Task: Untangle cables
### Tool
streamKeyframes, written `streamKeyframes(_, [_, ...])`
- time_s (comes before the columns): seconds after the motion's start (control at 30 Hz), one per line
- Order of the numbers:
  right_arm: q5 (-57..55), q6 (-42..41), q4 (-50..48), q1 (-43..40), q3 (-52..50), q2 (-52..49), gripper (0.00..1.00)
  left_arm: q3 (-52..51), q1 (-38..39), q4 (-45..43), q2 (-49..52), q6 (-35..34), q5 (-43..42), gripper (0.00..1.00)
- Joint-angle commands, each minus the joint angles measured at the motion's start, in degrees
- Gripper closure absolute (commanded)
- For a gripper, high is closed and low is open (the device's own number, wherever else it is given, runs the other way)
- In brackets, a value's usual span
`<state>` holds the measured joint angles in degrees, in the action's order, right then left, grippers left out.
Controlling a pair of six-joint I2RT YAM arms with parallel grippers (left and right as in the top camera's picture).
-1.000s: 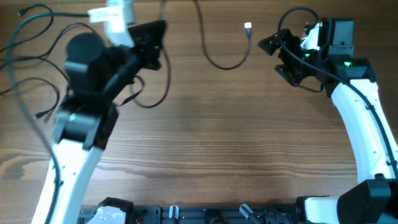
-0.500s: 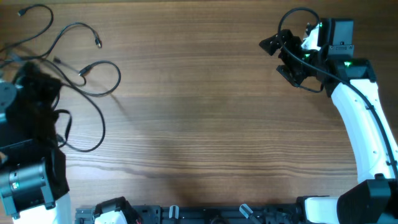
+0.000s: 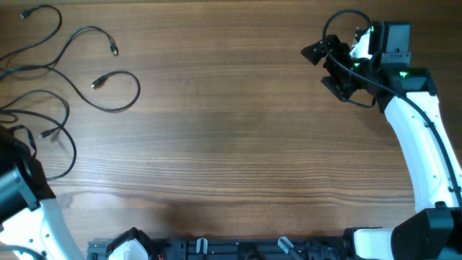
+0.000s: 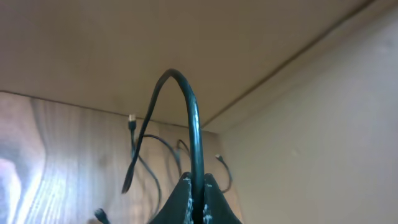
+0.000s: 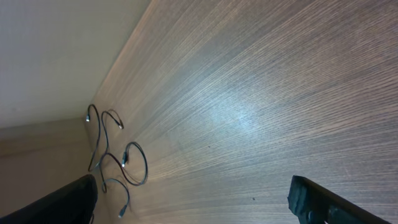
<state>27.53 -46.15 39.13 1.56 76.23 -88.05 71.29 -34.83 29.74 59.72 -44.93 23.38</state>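
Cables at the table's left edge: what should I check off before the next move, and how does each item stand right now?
1. Left pincer shut on a cable: ok.
2. That cable free of the other strands: cannot tell; in the left wrist view it trails down toward them.
3. Right pincer open and empty: ok.
4. Loose cables fully apart on the table: not ok; several strands cross near the left edge.
5. Right pincer close to the loose cables: not ok; it is at the far right side.
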Motion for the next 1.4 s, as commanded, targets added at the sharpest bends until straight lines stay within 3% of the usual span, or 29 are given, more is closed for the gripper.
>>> streamKeyframes(0.0, [-0.96,1.18,0.24,0.07,0.26,1.05,0.00,-0.02,-3.23,-0.15,3.04,-0.55,1.40,0.96])
streamKeyframes(0.53, [-0.96,1.14,0.79,0.07,0.26,1.05,0.00,-0.04,-13.05,2.54,16.96,-3.19,3.39,0.96])
streamKeyframes(0.67, [-0.94,1.18,0.83,0.09,0.26,1.05,0.00,-0.04,-13.07,6.75,19.52,-3.48,-1.22,0.96])
streamKeyframes(0.83, [-0.96,1.20,0.98,0.09,0.26,1.05,0.00,-0.04,-13.07,13.86,23.39,-10.36,-1.70,0.96])
streamKeyframes(0.97, [-0.96,1.18,1.03,0.07,0.26,1.05,0.00,-0.04,-13.09,13.29,28.74,-11.76,-1.18,0.96])
streamKeyframes(1.17, [-0.98,1.70,1.68,0.07,0.26,1.05,0.01,-0.04,-13.70,12.90,33.03,-19.08,4.85,0.96])
streamKeyframes(1.3, [-0.98,2.49,1.62,0.07,0.26,1.05,0.01,-0.04,-15.10,9.11,34.05,-18.99,5.25,0.88])
streamKeyframes(1.37, [-0.96,2.51,1.64,0.07,0.26,1.05,0.00,-0.04,-15.63,8.00,34.05,-18.97,5.25,0.92])
